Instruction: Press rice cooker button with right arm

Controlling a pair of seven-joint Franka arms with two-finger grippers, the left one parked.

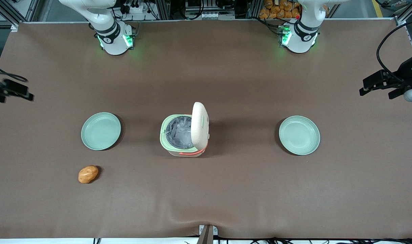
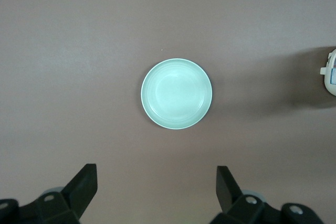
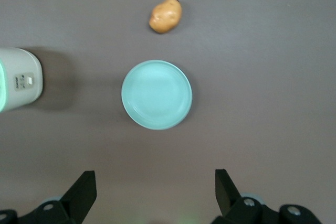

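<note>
The black 2-finger gripper (image 3: 152, 198), fingers spread and holding nothing, hangs above the round pale green plate (image 3: 156, 94), with the cream rounded-square rice cooker (image 1: 184, 132) at centre frame in the front view, sideways toward the parked arm's end.

This is a robotics lab, not a kitchen. Two white arm bases (image 1: 115, 37) with green status lights are bolted at the edge of a wide worktop (image 1: 226, 78) covered in plain brown sheeting. Aluminium framing, power strips and bundled cables (image 1: 206, 10) run along that edge (more cables trail off the worktop's near edge). A black gripper juts in at the parked arm's end. The few props, a toy-like cooker (image 1: 183, 134), plates (image 1: 101, 131) and a potato (image 1: 88, 174), sit spaced out like test pieces.
</note>
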